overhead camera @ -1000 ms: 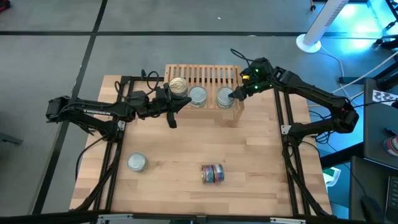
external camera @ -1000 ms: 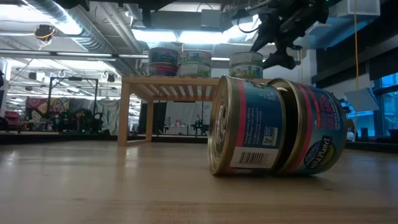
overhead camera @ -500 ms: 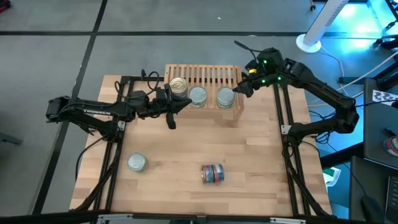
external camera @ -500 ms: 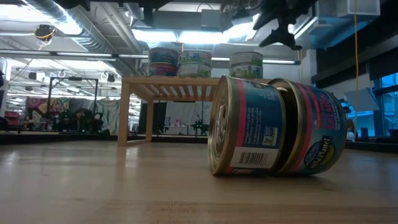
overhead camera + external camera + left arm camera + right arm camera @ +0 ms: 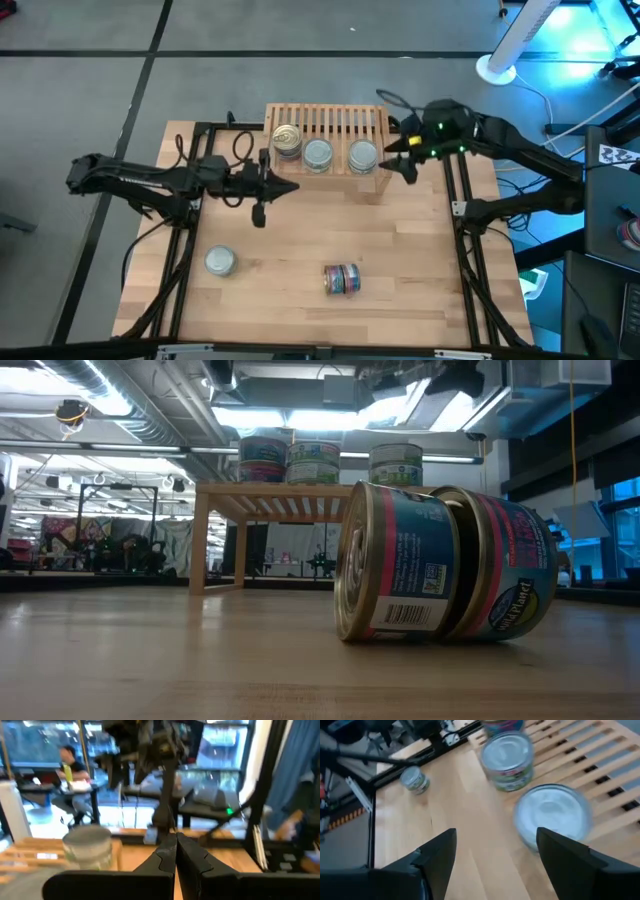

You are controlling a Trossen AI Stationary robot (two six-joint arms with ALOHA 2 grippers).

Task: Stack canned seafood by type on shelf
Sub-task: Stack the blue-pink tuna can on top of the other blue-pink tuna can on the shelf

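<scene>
Right end effector (image 5: pixel 408 160) open beside shelf (image 5: pixel 340 121); three stacks of tins (image 5: pixel 318 153) atop

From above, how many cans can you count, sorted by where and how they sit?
Gold-lidded tin on the shelf: 1
Silver-lidded tins on the shelf: 2
Upright tin on the table: 1
Tins lying on their sides on the table: 2
Total: 6 seen from above; any stacked underneath would be hidden.
</scene>
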